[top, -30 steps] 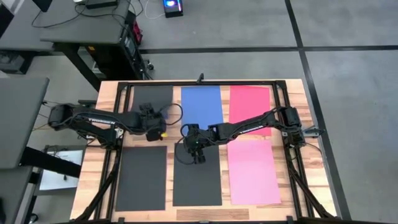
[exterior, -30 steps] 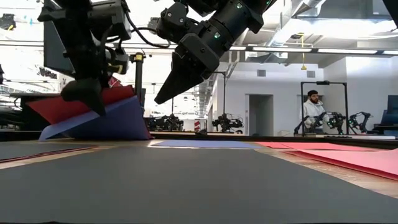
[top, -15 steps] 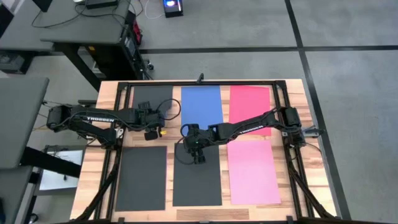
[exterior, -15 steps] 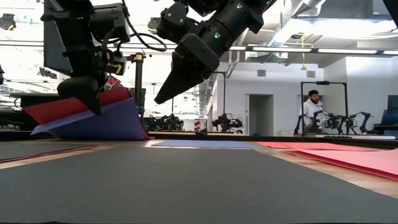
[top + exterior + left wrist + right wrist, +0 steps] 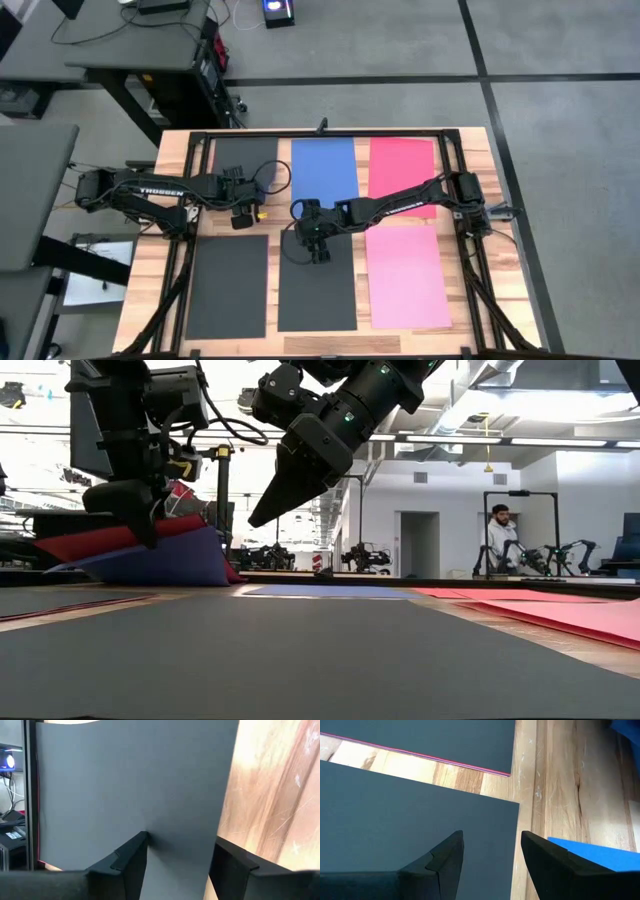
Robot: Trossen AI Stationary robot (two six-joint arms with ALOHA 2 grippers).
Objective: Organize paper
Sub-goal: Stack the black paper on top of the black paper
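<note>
Paper lies in two rows of three on the wooden surface point(image 5: 470, 260): in the far row a dark grey sheet point(image 5: 245, 152) on the left, a blue sheet point(image 5: 323, 168) in the middle and a red sheet point(image 5: 402, 166) on the right; in the near row a dark sheet point(image 5: 228, 286) on the left, another dark sheet point(image 5: 317, 290) in the middle and a pink sheet point(image 5: 407, 277) on the right.

The left gripper point(image 5: 240, 216) sits at the near edge of the far-left stack. In the low view its jaws pinch lifted sheets – a red sheet over a blue one point(image 5: 165, 555) – whose edge is raised off the surface while the rest slopes down to it. The left wrist view shows a grey sheet running between the two dark fingers point(image 5: 129, 862).

The right gripper point(image 5: 319, 255) hangs above the far edge of the near middle dark sheet, pointing down, its jaws partly apart and holding nothing – the right wrist view shows the sheet's corner below the gap.

A person point(image 5: 503, 532) stands in the room beyond.
</note>
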